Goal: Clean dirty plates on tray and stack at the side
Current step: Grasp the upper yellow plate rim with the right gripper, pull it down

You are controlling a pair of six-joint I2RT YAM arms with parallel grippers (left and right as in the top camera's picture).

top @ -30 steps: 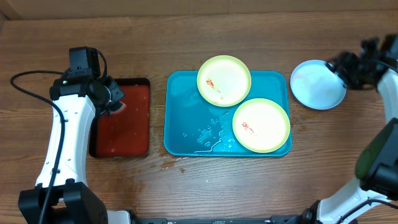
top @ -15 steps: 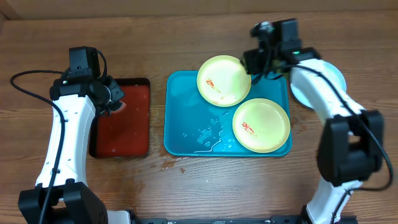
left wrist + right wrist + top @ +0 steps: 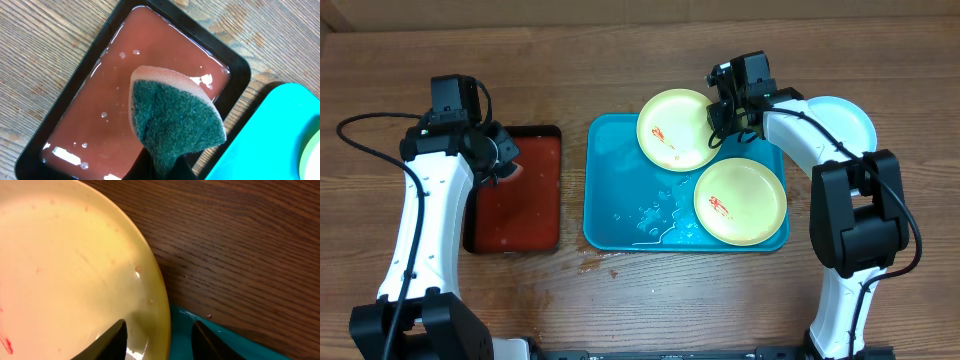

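Plates first: one round pale yellow-green plastic plate (image 3: 675, 130) sits at the far edge of the large bright blue plastic tray (image 3: 615, 170), overlapping its rim, with a red smear on its pale centre. A second yellow-green plate (image 3: 740, 200), also smeared, lies in the tray's near right corner, just beside the first. A round light blue plate (image 3: 850, 113) rests on the wooden table (image 3: 620, 50) just right of the tray, partly hidden by my right arm.

My right gripper (image 3: 725, 118) is at the far plate's right edge. Its jaws are parted and straddle the rim, one finger over the plate and one outside, gripping nothing. My left gripper (image 3: 505, 158) pinches a green-faced pink sponge (image 3: 175, 120) above a black-rimmed dark red tray (image 3: 520, 210) of water. Droplets pool on the blue tray.

Risks, as I judge them: the wet rim could slip as I close. A shallow bite could tip the plate off the tray's rim. The soaked sponge may drip on the table in transit.
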